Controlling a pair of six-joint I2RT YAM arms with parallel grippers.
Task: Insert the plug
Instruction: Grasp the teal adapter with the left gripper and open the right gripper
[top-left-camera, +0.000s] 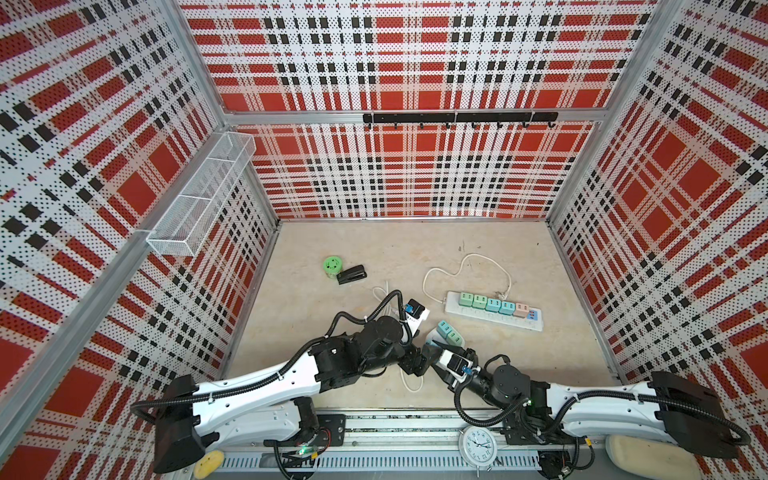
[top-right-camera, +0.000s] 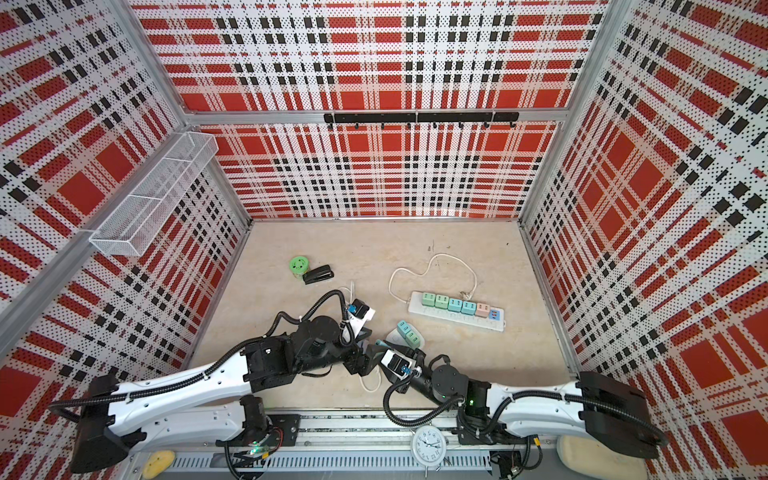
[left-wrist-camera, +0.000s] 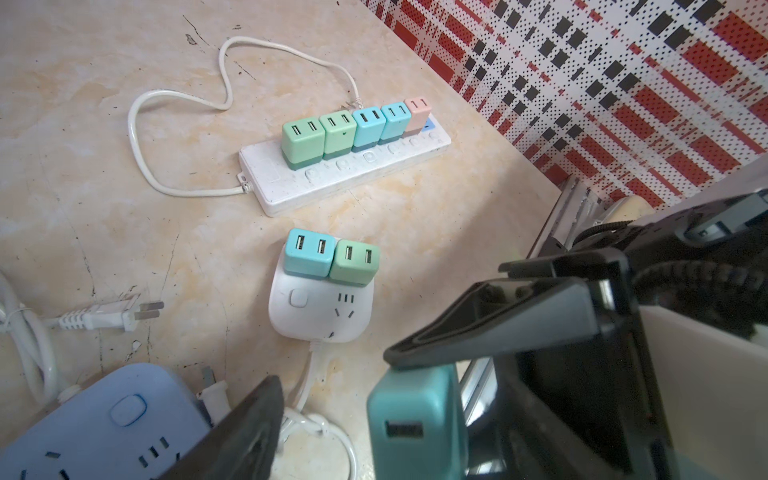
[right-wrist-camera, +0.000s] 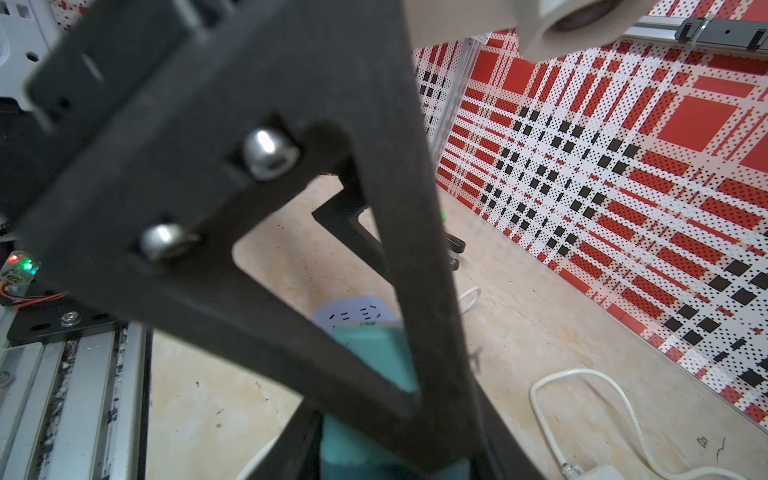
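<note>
Two robot arms meet near the front middle of a beige surface (top-left-camera: 374, 241). The right hand (top-left-camera: 432, 352) is clenched on a teal plug (left-wrist-camera: 415, 424), held near a pale blue socket block (left-wrist-camera: 104, 424). The left hand (top-left-camera: 415, 361) is spread wide beside the plug, grasping nothing. A small white socket block (left-wrist-camera: 320, 309) and a long power strip (left-wrist-camera: 345, 183) lie beyond, both carrying coloured plugs.
</note>
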